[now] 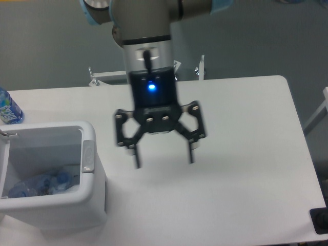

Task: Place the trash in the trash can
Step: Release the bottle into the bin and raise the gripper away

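The trash can (pixel 88 174) is a white rectangular bin with a grey oblong button (pixel 88 156) on its rim, at the table's front left. Inside it lies a clear plastic bottle (pixel 40 183) with pale blue parts. The white wrinkly packet does not show; I cannot tell whether it lies in the bin. My gripper (pixel 163 156) hangs over the middle of the table, to the right of the bin, fingers pointing down, open and empty. It looks slightly blurred.
A bottle with a bright blue label (pixel 8 107) stands at the far left edge behind the bin. A white metal frame (pixel 133 74) shows behind the table's back edge. A dark object (pixel 320 220) sits at the front right corner.
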